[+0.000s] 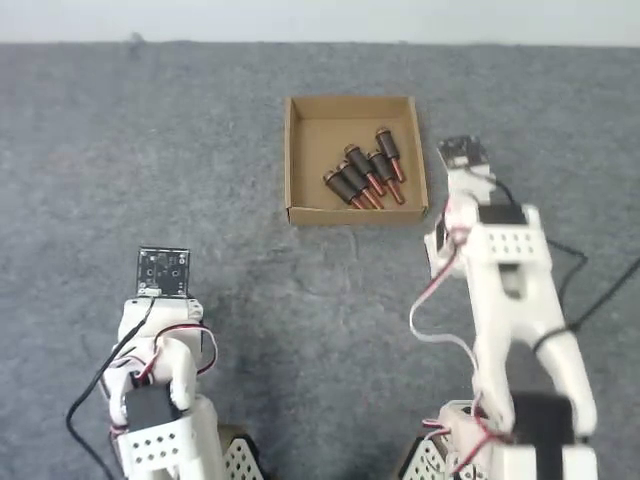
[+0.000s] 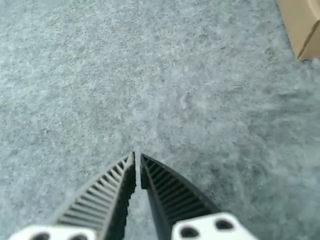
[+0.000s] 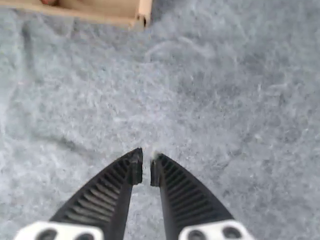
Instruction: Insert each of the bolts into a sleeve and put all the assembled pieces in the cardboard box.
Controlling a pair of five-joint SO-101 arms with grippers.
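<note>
the cardboard box (image 1: pixel 296 160) sits at 12 o'clock on the grey table (image 1: pixel 100 150), close to the far edge. the assembled pieces (image 1: pixel 364 172) lie in a bunch inside it, toward its 4 o'clock corner.

your right arm (image 1: pixel 505 270) stretches up from 5 o'clock. its tip is near the box's 3 o'clock wall and does not touch it. your left arm (image 1: pixel 160 345) stays low at 7 o'clock, well apart from the box, and a wide stretch of grey table lies between them.

the left gripper (image 2: pixel 137 156) has its fingers squeezed to a thin crack, and you can see grey table through it. a box corner shows far off from it.

the right gripper (image 3: pixel 146 155) has its fingers close together too, with just a small gap. it hangs over the table, and the box's edge is a little way ahead.
</note>
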